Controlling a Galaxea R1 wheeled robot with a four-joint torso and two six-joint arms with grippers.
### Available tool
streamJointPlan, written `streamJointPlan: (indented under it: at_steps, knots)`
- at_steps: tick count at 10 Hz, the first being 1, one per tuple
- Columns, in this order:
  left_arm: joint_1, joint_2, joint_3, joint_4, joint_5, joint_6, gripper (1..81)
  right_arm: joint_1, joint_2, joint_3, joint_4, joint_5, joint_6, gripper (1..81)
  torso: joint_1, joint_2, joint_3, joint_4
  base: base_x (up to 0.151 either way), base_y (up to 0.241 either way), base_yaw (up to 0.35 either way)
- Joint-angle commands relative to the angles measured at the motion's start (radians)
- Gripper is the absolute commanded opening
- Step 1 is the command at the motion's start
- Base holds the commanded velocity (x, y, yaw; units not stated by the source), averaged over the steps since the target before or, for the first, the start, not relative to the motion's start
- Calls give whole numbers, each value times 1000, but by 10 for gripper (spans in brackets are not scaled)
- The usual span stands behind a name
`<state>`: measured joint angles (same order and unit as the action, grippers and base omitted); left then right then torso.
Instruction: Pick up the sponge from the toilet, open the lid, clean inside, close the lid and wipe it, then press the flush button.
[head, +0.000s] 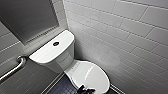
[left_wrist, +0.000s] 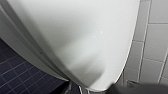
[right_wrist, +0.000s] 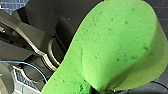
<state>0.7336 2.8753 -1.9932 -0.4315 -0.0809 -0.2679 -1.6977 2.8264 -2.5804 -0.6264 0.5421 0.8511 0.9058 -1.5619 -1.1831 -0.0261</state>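
Observation:
The white toilet (head: 62, 58) stands in a tiled corner, its oval lid (head: 91, 75) down. The round dark flush button (head: 55, 43) sits in the middle of the tank top. My left gripper (head: 85, 89) hovers open at the front rim of the lid with nothing in it. The left wrist view looks at the glossy lid (left_wrist: 82, 37) from very near. The bright green sponge (right_wrist: 117, 47) is folded and pinched at its lower end, with my right gripper (right_wrist: 97, 90) shut on it, down by the robot's own body.
White tiled walls (head: 125, 32) close in behind and to the right of the toilet. A metal grab bar (head: 13, 68) runs along the left wall. Dark blue floor tiles (left_wrist: 15, 72) lie beside the bowl.

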Motion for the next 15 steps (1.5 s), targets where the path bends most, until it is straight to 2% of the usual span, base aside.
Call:
streamJointPlan:
  at_steps: [1,4,9,13,15]
  knots:
    - [-99,24,-10,-3,55,-51,811,-44,-12,0,-30,-51,2,10,0,0,0,0,0,0,0]
    - [-118,52,-72,-3,49,-122,811,-44,-8,-1,-30,-71,2,10,0,0,0,0,0,0,0]
    - [-139,58,-55,-4,55,-128,811,-41,-3,0,-29,-79,2,10,0,0,0,0,0,0,0]
    - [-130,7,60,0,56,-134,811,-40,-3,4,-29,-79,2,10,0,0,0,0,0,0,0]
    - [-113,7,53,10,58,-134,811,-40,-6,11,-29,-79,2,10,0,0,0,0,0,0,0]
